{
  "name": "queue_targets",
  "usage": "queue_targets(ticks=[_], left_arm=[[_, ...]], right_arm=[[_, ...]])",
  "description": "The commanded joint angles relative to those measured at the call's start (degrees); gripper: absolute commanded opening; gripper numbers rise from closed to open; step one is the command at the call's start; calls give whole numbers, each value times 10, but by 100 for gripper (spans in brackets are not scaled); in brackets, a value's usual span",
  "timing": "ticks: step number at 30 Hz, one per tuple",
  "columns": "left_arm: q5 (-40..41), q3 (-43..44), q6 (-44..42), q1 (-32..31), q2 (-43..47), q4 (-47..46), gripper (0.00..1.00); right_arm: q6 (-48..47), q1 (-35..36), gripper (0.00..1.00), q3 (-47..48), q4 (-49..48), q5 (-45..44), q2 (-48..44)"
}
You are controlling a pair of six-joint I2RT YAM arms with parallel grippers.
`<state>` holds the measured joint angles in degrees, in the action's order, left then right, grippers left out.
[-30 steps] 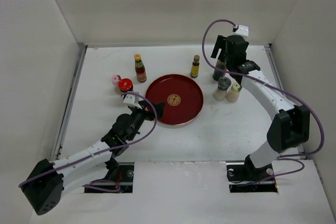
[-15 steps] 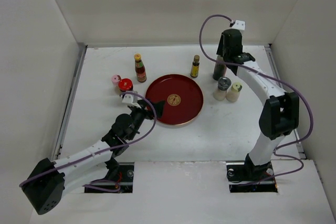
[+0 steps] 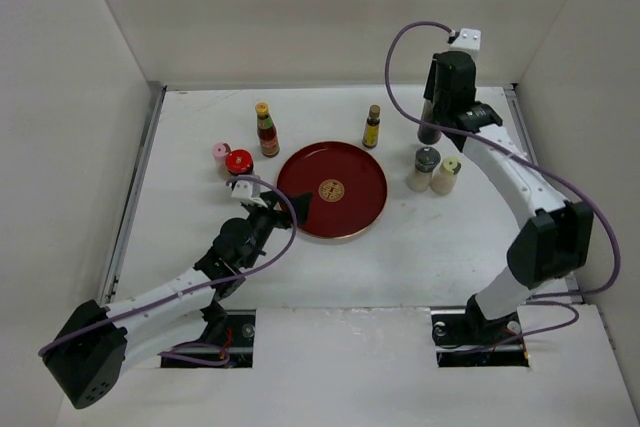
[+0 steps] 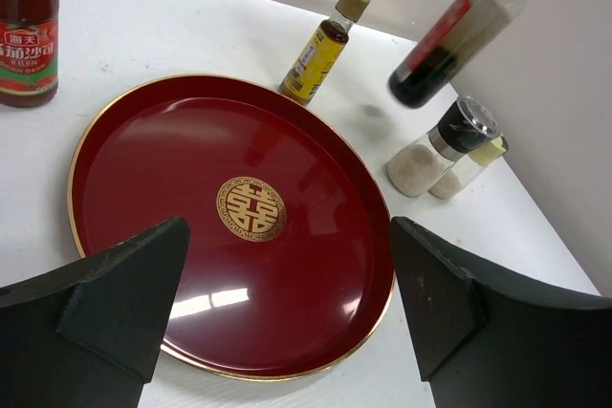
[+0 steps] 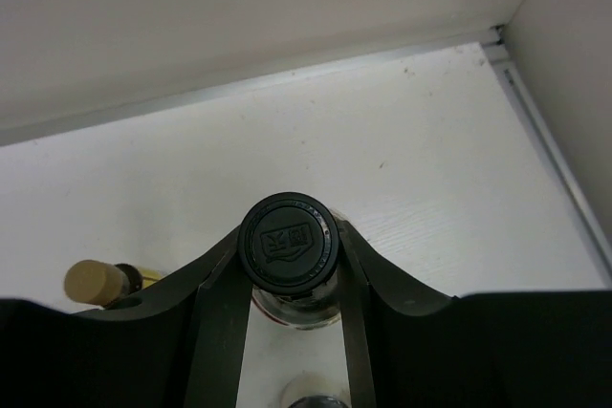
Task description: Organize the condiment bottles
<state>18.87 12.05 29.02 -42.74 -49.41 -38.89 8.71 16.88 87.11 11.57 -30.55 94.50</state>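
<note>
Black cap (image 5: 287, 241) sits pinched between my right jaws, the tall bottle (image 4: 449, 40) held off the desk (image 3: 400, 247), tilted, dark sauce pooled at its base, at two o'clock of the red tray (image 3: 331, 189). Left jaws gape apart at its eight o'clock rim.

Obstacles, right side: silver shaker (image 3: 426, 169) and cream-topped shaker (image 3: 446, 176) just beside each other, the tall dark-filled bottle (image 4: 449, 35) held off the table (image 3: 400, 257) behind them by the right gripper (image 5: 287, 247), and the amber bottle (image 3: 372, 127) near its left. Obstacles, left side: pink shaker (image 3: 220, 152) and red-lidded jar (image 3: 239, 161) close together, yellow-capped sauce bottle (image 3: 267, 130) just behind, left gripper (image 3: 296, 209) with jaws spread at the tray's near-left rim. Free room: bare floor of the round red tray (image 3: 355, 172), the table strip between tray and shaker pair, and the broad stretch toward the arm bases.
</note>
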Motion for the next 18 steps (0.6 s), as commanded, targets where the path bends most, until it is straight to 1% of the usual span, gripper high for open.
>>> queue_targets(ticks=[1,5,8,13,18], left_arm=[[4,-5,10,6,3,-43,86],[9,-6,10,10,15,-40,86],[37,-11,10,20,33,-28,86],[87,2,18,48,50,54,86],[87,-8,33,75,77,69,86]], right_arm=[[-44,34,16,44,-101,-47,-118],[-82,90,16,63,-96,-62,-150],[-91,143,17,75,-99,-56,-156],[-84,215,17,104,-112,-34,-108],[-56,246,16,107,-168,-15,-32]])
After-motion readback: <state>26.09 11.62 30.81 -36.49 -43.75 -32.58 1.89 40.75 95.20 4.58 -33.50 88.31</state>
